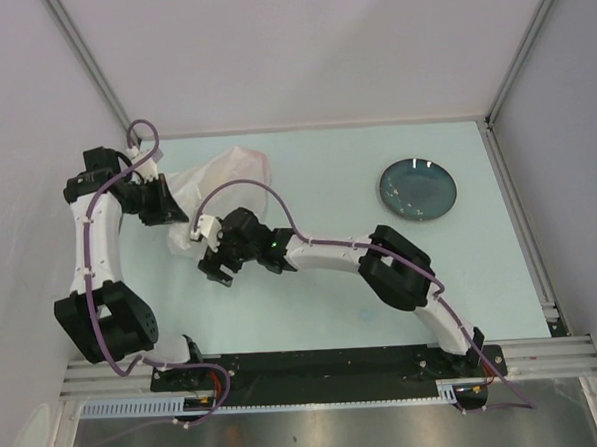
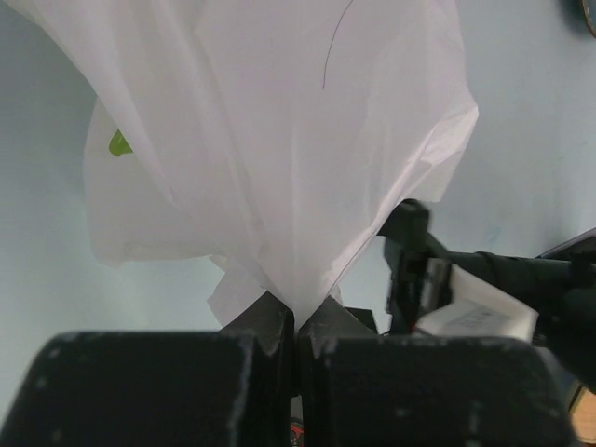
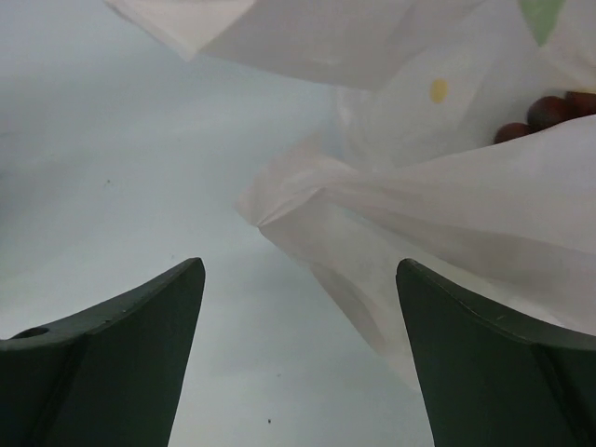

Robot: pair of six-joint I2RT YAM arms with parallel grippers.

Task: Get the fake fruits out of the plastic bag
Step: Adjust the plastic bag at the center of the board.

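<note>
The plastic bag [image 1: 226, 177] is thin, white and wrinkled, at the back left of the table. My left gripper [image 1: 176, 210] is shut on a pinched fold of the plastic bag [image 2: 279, 140], which fans out from its closed jaws [image 2: 296, 312]. My right gripper [image 1: 217, 266] stands open just in front of the bag's near side; in the right wrist view a bag corner [image 3: 307, 200] lies ahead of its spread fingers [image 3: 298, 270]. Through the film show dark red grapes [image 3: 545, 114], a yellow spot [image 3: 438, 90] and a green tip [image 2: 119, 144]. The other fake fruits are hidden.
A round dark blue-grey plate [image 1: 418, 188] sits at the back right. The right arm [image 1: 381, 264] stretches across the table's middle towards the bag. White walls close in the left, back and right sides.
</note>
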